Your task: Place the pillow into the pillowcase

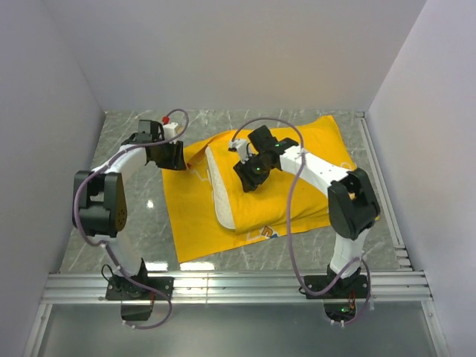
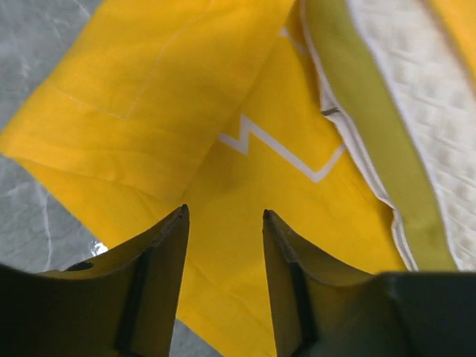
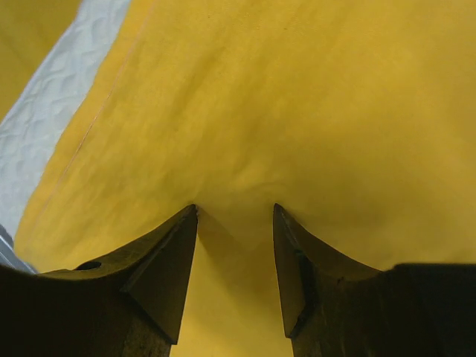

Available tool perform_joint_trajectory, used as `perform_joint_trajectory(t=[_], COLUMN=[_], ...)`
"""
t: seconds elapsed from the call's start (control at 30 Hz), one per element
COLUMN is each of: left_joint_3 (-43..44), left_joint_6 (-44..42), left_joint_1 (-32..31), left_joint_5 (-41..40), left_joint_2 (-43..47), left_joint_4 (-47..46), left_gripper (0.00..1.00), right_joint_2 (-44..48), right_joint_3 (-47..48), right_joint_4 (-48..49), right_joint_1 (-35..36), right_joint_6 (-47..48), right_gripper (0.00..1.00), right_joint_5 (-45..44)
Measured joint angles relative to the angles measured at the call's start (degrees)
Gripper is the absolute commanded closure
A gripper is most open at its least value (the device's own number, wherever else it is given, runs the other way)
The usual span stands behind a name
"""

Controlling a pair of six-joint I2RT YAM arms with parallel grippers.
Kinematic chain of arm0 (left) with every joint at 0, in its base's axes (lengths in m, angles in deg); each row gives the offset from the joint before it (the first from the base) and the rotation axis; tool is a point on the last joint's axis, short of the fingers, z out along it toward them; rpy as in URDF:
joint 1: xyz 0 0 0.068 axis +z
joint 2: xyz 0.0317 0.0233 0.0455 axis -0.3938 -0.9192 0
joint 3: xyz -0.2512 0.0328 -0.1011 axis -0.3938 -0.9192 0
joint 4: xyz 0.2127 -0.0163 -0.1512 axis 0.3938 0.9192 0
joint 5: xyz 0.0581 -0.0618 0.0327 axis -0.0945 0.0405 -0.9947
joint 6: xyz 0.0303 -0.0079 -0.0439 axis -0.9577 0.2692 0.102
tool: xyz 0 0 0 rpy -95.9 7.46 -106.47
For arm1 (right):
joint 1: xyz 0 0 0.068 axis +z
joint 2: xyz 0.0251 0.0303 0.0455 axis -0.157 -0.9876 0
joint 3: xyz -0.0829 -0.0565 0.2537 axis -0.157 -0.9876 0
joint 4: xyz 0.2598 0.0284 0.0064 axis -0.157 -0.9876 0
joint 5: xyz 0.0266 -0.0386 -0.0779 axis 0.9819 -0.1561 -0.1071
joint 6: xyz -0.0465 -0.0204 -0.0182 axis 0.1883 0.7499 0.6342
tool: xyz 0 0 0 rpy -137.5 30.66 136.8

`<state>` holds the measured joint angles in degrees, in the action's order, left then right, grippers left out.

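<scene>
left hand (image 2: 223, 216) and right hand (image 3: 234, 208) are both open, holding nothing, above the pillowcase (image 2: 149, 111). the pillow (image 2: 439, 111) end shows at its mouth; the unheld cloth may slip back and uncover more.

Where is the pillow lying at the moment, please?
In the top view the pillow lies mid-table, mostly inside the yellow pillowcase, its white left end poking out between the left gripper and right gripper.
</scene>
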<state>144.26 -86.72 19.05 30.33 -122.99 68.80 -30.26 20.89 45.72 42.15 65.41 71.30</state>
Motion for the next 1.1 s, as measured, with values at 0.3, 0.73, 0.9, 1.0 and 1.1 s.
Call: perform_joint_trajectory(t=[0.3, 0.73, 0.9, 1.0, 1.1], left_joint_3=[7.39, 5.05, 9.64, 9.44, 5.53], left_joint_6=[3.72, 17.22, 19.89, 19.61, 18.49], left_joint_1=[-0.02, 2.62, 8.46, 11.98, 13.88], left_joint_5=[2.69, 1.86, -2.03, -1.77, -0.79], left_joint_2=[-15.52, -15.8, -15.54, -12.87, -6.45], left_joint_4=[-2.56, -17.2, -20.94, -21.24, -20.65], left_gripper=[0.9, 0.45, 0.4, 0.39, 0.32], right_joint_2=[-5.66, -5.64, -2.73, -1.44, 0.07], right_joint_3=[0.63, -3.98, -5.6, -4.79, -1.95], right_joint_4=[-0.87, -0.79, -2.93, -6.23, -7.85], right_joint_1=[1.42, 1.62, 2.03, 2.38, 2.49], right_joint_6=[-3.34, 0.68, 3.45, 2.67, -2.03], right_gripper=[0.5, 0.49, 0.44, 0.36, 0.17], right_joint_5=[1.92, 2.23, 1.77, 0.61, -1.53])
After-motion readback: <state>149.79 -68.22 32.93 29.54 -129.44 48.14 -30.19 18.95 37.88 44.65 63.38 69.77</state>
